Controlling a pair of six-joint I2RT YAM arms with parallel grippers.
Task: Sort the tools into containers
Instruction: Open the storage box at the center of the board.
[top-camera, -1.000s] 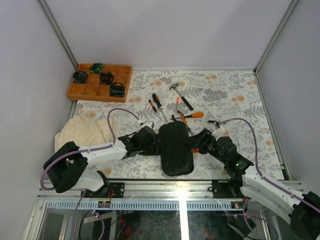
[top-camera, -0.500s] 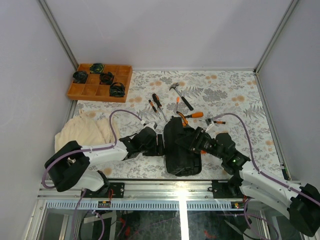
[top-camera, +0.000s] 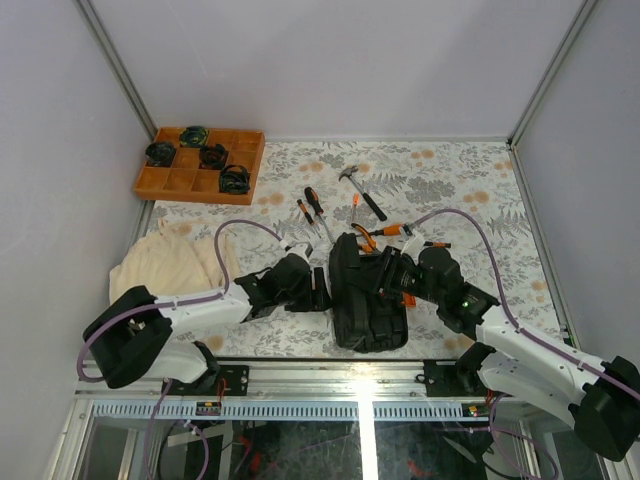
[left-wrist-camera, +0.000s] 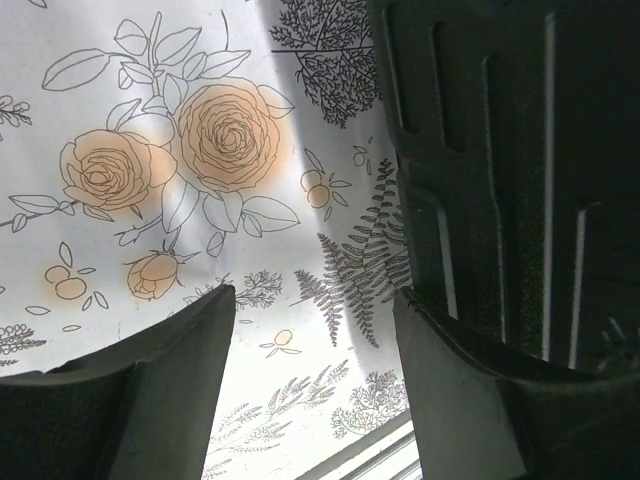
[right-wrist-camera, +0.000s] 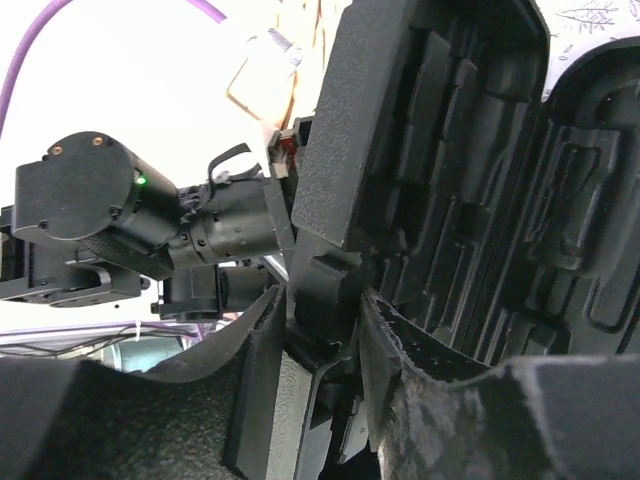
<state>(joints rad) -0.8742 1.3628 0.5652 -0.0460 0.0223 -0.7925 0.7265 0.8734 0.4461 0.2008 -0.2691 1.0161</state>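
Half-open case (top-camera: 355, 315) at the counter's (top-camera: 450, 180) near edge, slots partly hidden, lid rim pinched between right jaws, left jaws spread.

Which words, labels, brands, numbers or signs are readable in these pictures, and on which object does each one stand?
No text can be read in any view.
Black tool case: moulded slots only, no brand or label shows.
Orange tray: no marking shows.
White tag beyond the case, in the right wrist view: too blurred to read.
Small label on the frame at the near edge: too small to read.
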